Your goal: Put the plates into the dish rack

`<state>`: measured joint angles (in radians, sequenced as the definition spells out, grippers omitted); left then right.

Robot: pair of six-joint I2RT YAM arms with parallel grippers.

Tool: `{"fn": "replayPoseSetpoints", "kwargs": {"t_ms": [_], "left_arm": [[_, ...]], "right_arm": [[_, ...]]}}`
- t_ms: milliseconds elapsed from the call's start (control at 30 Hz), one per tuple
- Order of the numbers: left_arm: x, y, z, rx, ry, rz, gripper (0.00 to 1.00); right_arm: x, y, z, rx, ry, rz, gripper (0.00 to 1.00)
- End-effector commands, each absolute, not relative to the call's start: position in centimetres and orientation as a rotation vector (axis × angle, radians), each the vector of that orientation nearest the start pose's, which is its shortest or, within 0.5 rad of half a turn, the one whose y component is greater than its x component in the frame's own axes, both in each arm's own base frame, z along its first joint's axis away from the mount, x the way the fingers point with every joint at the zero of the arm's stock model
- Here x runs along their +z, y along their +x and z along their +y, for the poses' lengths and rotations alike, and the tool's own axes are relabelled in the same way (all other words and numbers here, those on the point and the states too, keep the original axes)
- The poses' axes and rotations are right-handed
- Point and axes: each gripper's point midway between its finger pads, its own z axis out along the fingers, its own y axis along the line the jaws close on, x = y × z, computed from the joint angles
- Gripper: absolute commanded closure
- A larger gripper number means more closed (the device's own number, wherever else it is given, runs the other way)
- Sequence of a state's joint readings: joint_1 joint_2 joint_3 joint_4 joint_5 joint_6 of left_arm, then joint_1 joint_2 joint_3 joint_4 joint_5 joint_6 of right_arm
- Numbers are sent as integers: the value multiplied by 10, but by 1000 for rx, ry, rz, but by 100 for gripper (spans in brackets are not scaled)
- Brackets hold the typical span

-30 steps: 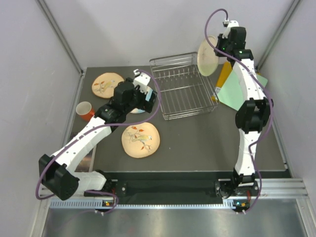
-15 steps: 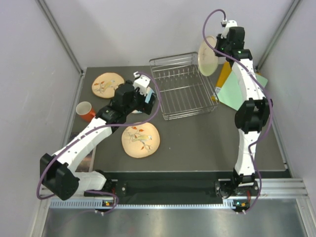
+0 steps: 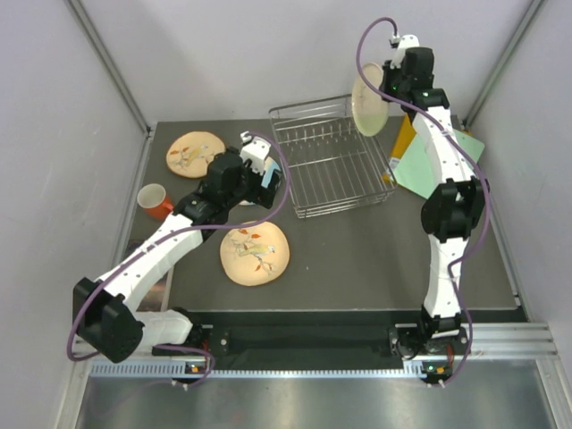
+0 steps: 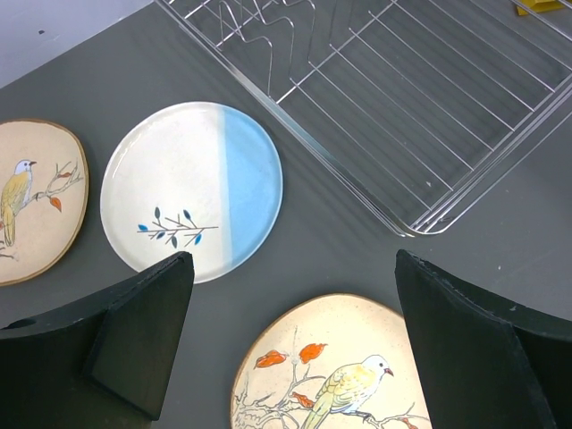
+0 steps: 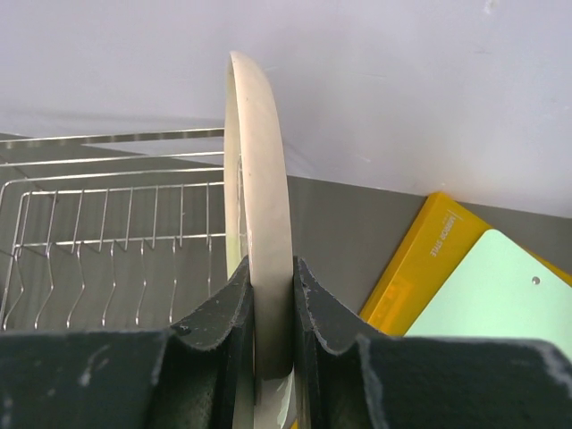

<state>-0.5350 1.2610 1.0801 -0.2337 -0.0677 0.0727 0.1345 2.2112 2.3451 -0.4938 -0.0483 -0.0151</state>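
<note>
Right fingers (image 5: 210, 331) tight on one plate (image 5: 264, 223); left fingers (image 4: 465, 340) wide above three plates (image 4: 192, 188), beside one rack (image 4: 402, 98)

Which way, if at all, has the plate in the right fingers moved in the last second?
Yes. The plate shifted slightly left in the top view, further over the far right corner of the dish rack.

Even soft light, sharp frames

dish rack (image 4: 420, 98): thin silver metal wire, shiny
plates (image 4: 192, 192): smooth ceramic, soft glazed sheen
tabletop (image 4: 331, 259): dark grey, matt
boards (image 3: 416, 170), at rack's 3 o'clock: smooth, plastic-looking, matt
</note>
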Motion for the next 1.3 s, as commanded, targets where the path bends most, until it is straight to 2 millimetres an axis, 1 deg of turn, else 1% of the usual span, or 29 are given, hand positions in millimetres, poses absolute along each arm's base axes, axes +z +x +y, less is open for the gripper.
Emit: {"fn": "replayPoseSetpoints", "kwargs": {"t_ms": [0,67,100,233,300,467,567,667,733,767,833,867,900,967,1067,1233,1267], "left_arm": [[256,353,-192,-264,518,1860,1],[257,353,-192,-266,513,1858,1],[256,352,-192,-267,514,1859,1],[257,353,-190,-266,508,1853,1],[256,353,-190,-267,508,1856,1],[254,353,-189,-266,502,1861,1],[253,354,-188,-267,498,1864,1],[255,356,-189,-269,495,1861,1],[260,359,-189,-264,490,1853,1],[262,361,-189,-262,490,1848,1],[266,365,-188,-252,479,1840,1],[268,367,-187,-249,471,1836,1],[273,368,-187,-248,466,1828,1],[275,372,-185,-243,456,1823,1],[277,375,-181,-235,441,1822,1],[272,376,-176,-234,411,1841,1],[272,377,-175,-235,404,1844,1]], "right_arm": [[443,605,96,122,-175,1542,100],[438,603,99,123,-180,1557,100],[431,604,101,124,-183,1574,100],[415,605,106,136,-185,1616,100],[411,607,108,137,-187,1623,100],[411,605,114,144,-197,1621,100],[406,606,118,140,-205,1632,100],[394,606,121,126,-204,1661,100],[379,607,129,127,-223,1694,100],[372,607,127,105,-212,1712,100],[360,607,132,96,-216,1739,100],[350,608,134,92,-220,1759,100],[344,607,136,82,-224,1772,100],[333,609,139,81,-229,1791,100],[325,612,139,62,-225,1803,100],[318,616,136,35,-225,1812,100],[312,616,136,27,-231,1820,100]]}}
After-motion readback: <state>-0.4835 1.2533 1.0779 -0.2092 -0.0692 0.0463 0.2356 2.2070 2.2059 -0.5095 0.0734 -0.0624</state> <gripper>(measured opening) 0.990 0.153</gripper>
